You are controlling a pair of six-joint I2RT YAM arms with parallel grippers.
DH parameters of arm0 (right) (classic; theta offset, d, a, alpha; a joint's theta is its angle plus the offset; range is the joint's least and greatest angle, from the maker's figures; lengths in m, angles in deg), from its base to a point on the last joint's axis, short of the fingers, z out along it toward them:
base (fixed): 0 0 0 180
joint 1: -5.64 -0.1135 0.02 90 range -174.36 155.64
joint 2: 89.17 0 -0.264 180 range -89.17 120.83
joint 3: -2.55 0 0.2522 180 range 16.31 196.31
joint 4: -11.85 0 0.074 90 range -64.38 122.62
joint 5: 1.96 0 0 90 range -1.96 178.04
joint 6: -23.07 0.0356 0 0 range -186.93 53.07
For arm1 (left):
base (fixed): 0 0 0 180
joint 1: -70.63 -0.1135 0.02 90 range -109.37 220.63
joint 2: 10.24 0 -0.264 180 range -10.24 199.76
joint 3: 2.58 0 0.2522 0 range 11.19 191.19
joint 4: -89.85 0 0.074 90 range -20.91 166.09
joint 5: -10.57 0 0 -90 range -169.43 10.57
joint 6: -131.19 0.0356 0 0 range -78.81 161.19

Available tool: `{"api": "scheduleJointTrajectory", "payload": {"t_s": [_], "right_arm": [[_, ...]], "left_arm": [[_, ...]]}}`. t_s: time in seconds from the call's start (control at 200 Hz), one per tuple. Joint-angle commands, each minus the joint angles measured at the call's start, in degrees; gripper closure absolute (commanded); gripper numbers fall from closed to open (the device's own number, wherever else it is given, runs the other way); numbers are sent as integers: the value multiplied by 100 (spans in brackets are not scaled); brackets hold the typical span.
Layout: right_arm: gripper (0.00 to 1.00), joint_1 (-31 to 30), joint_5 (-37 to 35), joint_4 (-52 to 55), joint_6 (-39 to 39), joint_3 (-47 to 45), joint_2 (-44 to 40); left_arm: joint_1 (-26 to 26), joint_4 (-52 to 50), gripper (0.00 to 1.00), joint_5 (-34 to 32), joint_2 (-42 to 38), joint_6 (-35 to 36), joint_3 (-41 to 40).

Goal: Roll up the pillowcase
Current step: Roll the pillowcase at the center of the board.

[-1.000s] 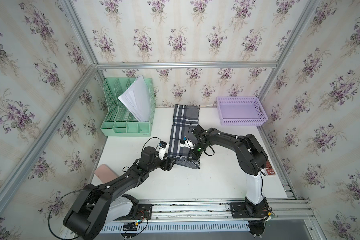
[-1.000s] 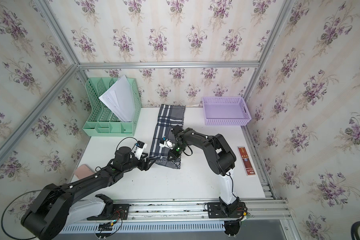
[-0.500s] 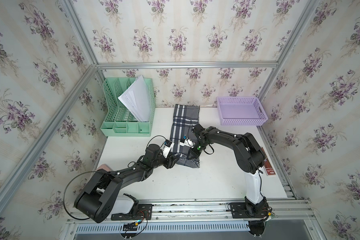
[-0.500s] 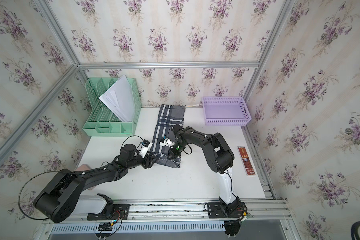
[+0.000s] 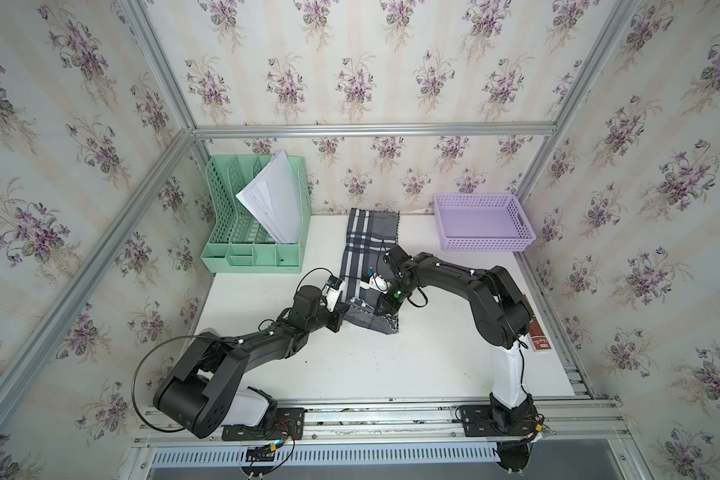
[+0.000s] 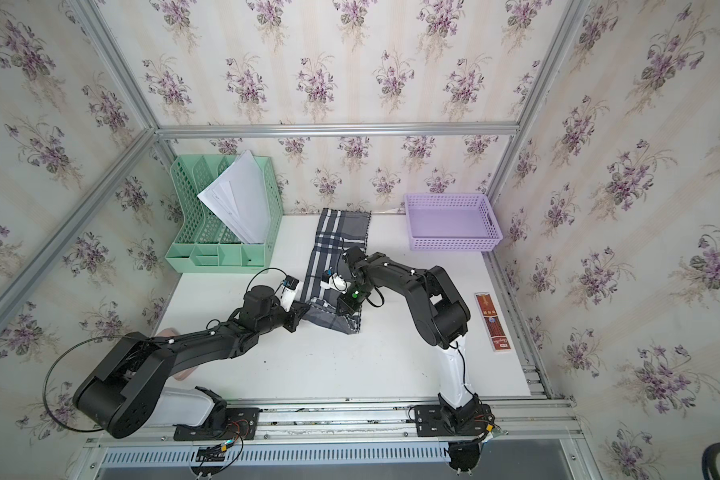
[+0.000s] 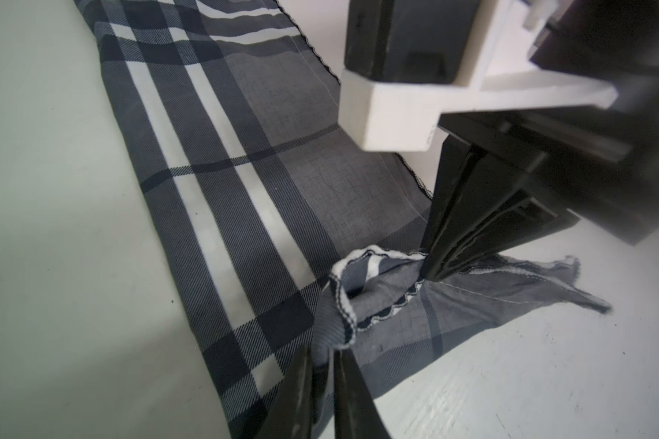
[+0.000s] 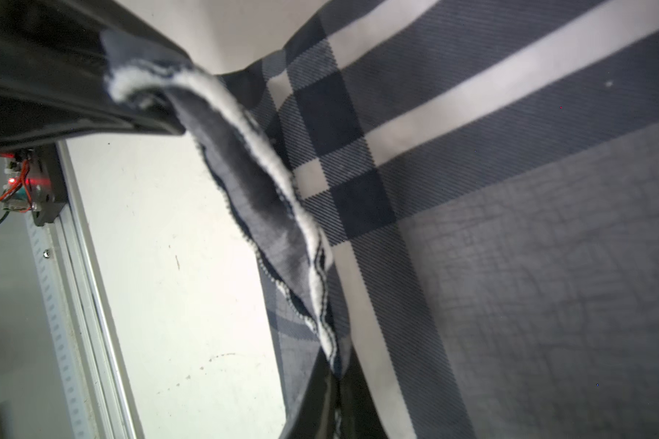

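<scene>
My pillowcase [image 5: 366, 249] is grey, crossed by dark navy bands and white stripes in a plaid. It has a dark stitched edge, and a white strip runs along the turned-over hem. My left gripper [image 7: 326, 355] and right gripper [image 8: 333, 370] are both black. The table [image 5: 391, 365] under the pillowcase is white. Left of the pillowcase is a mint-green file rack [image 5: 258, 259] with white papers [image 5: 273, 199]. Right of it is a lilac perforated basket [image 5: 483, 243], and further right a dark red box [image 5: 539, 338]. Behind the pillowcase, the walls [image 5: 350, 62] are cream with purple flower sprigs.
</scene>
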Motion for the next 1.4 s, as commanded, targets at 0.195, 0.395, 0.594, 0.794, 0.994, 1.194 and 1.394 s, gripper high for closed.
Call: {"api": "scheduleJointTrajectory", "payload": {"t_s": [0.195, 0.395, 0.594, 0.794, 0.994, 1.194, 1.394], "right_arm": [[54, -29, -1469, -1735, 503, -963, -1327], [52, -420, -3156, -2398, 607, -1678, -1899], [52, -1617, -4475, -4091, 156, -3321, -2742], [51, -2389, -4550, -5145, -263, -4092, -2849], [51, -2508, -4409, -5274, -474, -3921, -2239], [51, -2497, -4543, -5316, -626, -3553, -1576], [83, -2270, -4476, -5229, -557, -3357, -1202]], "left_arm": [[-12, -1544, 100, -845, 608, -713, 871], [-8, -1879, 100, -961, 760, -891, 1021], [-3, -2182, 100, -931, 828, -977, 1211], [-10, -2369, 100, -980, 985, -951, 1360], [-5, -2373, 100, -973, 1073, -995, 1387], [-4, -2355, 100, -970, 1083, -1011, 1394], [-7, -2435, 99, -986, 1045, -1018, 1442]]}}
